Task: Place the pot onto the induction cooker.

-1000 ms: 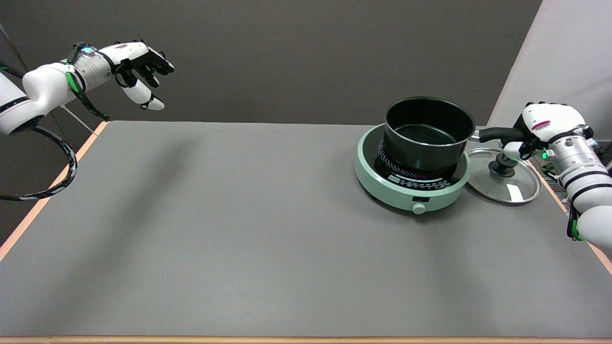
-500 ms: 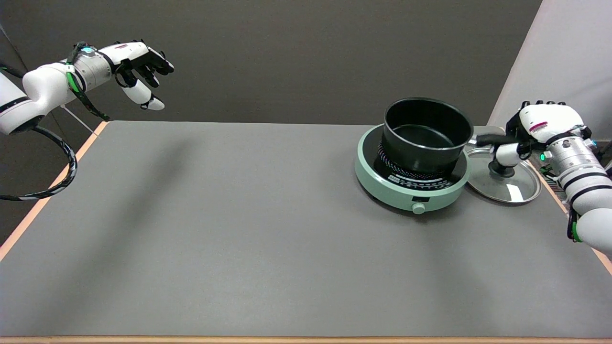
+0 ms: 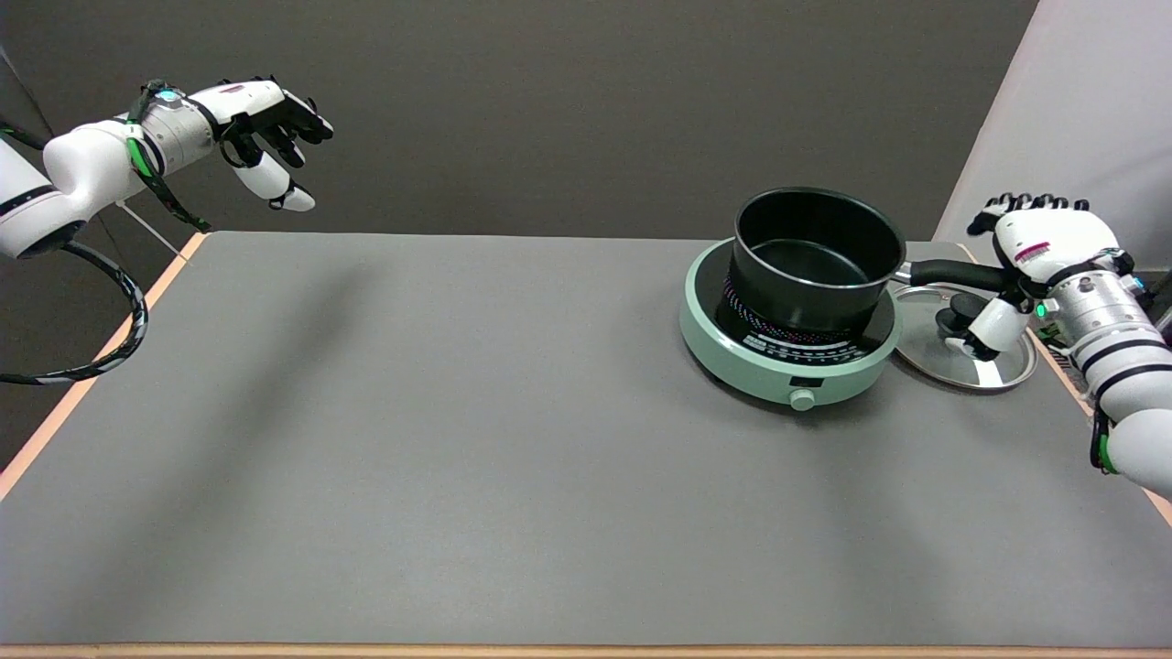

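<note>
The black pot (image 3: 815,261) stands upright on the mint-green induction cooker (image 3: 787,366) at the table's far right. Its black handle (image 3: 948,272) points right, toward my right hand (image 3: 1039,245). That hand has its fingers spread upward and its thumb dropped low, apart from them. The handle's end reaches the palm between them, and nothing is gripped. Whether the palm still touches the handle is hidden.
A glass lid (image 3: 971,352) with a black knob lies flat on the table just right of the cooker, under my thumb. The table's right edge (image 3: 1062,371) runs close by. The idle left hand (image 3: 265,124) hangs in the air at the upper left.
My right hand's fingers have opened off the pot's handle, and the thumb has swung down. The pot has settled flat on the cooker.
</note>
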Controlling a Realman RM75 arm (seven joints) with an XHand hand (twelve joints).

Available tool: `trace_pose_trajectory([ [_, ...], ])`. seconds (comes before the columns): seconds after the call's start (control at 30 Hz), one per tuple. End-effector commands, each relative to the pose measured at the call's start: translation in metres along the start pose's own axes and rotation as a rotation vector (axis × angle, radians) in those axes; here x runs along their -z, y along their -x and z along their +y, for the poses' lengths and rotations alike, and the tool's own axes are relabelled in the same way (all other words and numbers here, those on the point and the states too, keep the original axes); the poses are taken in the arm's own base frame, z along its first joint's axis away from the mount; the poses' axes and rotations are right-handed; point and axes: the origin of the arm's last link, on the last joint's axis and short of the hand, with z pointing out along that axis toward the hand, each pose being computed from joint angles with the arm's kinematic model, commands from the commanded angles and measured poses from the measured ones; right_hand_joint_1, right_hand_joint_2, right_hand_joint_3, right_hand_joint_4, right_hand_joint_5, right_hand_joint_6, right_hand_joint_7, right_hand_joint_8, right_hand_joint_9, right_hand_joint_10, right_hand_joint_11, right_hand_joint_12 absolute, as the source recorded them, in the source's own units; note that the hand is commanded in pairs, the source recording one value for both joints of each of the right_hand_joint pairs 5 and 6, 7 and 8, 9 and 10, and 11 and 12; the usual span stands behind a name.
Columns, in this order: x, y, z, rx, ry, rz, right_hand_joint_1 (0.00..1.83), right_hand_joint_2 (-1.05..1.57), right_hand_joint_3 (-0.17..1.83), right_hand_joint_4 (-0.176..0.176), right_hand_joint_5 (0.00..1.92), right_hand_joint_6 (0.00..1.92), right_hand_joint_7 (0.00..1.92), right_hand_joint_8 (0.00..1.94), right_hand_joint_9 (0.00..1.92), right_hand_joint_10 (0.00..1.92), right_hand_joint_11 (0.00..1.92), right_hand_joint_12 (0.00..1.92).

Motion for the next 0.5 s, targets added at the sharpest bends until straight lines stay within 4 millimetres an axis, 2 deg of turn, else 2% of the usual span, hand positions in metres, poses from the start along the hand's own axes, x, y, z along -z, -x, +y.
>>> trace_pose_trajectory([
  [0.03,0.008,-0.016,0.016,-0.024,0.051,0.049,1.12,-0.58,1.27,-0.105,0.25,0.25,0.25,0.25,0.25,0.25,0.25,0.25],
  [0.07,0.009,-0.019,0.021,-0.026,0.064,0.062,1.1,-0.6,1.22,-0.098,0.22,0.22,0.22,0.22,0.22,0.22,0.22,0.22],
  [0.13,0.013,-0.025,0.028,-0.024,0.087,0.084,1.04,-0.61,0.98,-0.082,0.12,0.12,0.12,0.12,0.12,0.12,0.12,0.12],
  [0.27,0.027,-0.042,0.044,-0.017,0.14,0.151,0.95,-0.59,0.72,-0.061,0.01,0.01,0.01,0.01,0.01,0.01,0.01,0.01],
  [0.5,0.067,-0.059,0.069,-0.065,0.231,0.252,0.91,-0.58,0.5,-0.05,0.0,0.0,0.0,0.0,0.0,0.0,0.0,0.0],
])
